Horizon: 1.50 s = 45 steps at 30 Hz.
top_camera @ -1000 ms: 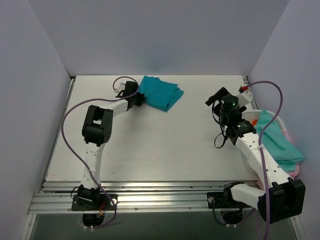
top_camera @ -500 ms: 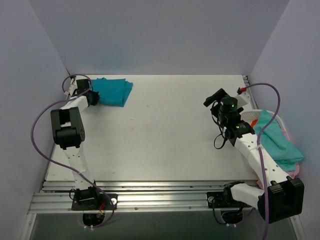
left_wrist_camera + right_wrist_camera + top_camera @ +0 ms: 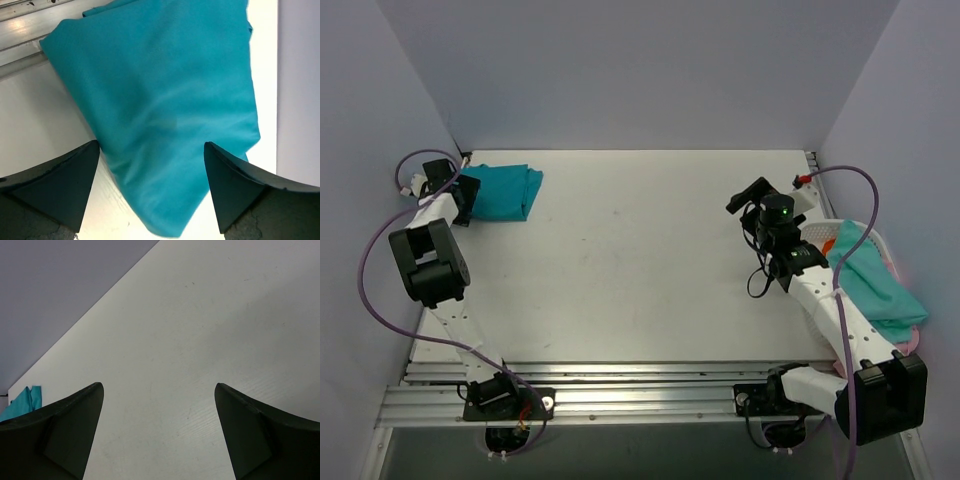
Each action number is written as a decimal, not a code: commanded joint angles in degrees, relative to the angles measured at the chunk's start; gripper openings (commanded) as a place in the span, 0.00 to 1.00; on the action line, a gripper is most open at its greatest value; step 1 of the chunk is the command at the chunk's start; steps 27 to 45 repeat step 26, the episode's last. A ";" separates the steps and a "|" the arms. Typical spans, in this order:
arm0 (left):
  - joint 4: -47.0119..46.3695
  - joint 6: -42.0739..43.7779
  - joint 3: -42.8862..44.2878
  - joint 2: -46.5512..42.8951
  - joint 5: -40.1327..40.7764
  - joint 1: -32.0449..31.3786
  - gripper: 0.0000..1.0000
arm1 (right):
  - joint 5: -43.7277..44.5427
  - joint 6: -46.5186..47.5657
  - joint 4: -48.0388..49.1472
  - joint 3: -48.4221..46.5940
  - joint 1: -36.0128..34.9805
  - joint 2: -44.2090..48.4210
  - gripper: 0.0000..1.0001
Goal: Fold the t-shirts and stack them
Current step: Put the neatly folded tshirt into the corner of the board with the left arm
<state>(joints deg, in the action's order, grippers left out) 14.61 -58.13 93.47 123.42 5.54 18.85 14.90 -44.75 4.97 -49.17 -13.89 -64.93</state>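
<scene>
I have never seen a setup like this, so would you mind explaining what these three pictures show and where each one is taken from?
This is a robot with a left arm and a right arm, bolted at the near edge of a white table. The wide picture comes from a fixed camera above and behind them. The other two come from small cameras on the wrists, so the dark wedges at the bottom are each hand's own fingers. The left hand is at the far left corner, open, with a folded deep teal t-shirt lying on the table under its spread fingers. It is not gripping the shirt. The right hand is open too, above bare table, holding nothing. At the right edge sits a white basket with a paler aqua shirt draped over it.
</scene>
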 commanded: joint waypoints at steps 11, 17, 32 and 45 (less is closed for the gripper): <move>8.92 13.74 -9.43 -33.40 12.53 -9.43 0.94 | -0.66 -0.07 2.85 1.35 -0.61 -3.10 0.88; 14.05 16.73 -23.22 -49.92 22.67 -21.65 0.94 | 2.59 0.45 0.31 2.41 -2.98 -2.49 0.88; 14.04 22.00 -34.50 -68.13 29.34 -34.30 0.94 | 7.25 0.72 -4.61 2.94 -9.66 -0.82 0.88; 14.04 22.00 -34.50 -68.13 29.34 -34.30 0.94 | 7.25 0.72 -4.61 2.94 -9.66 -0.82 0.88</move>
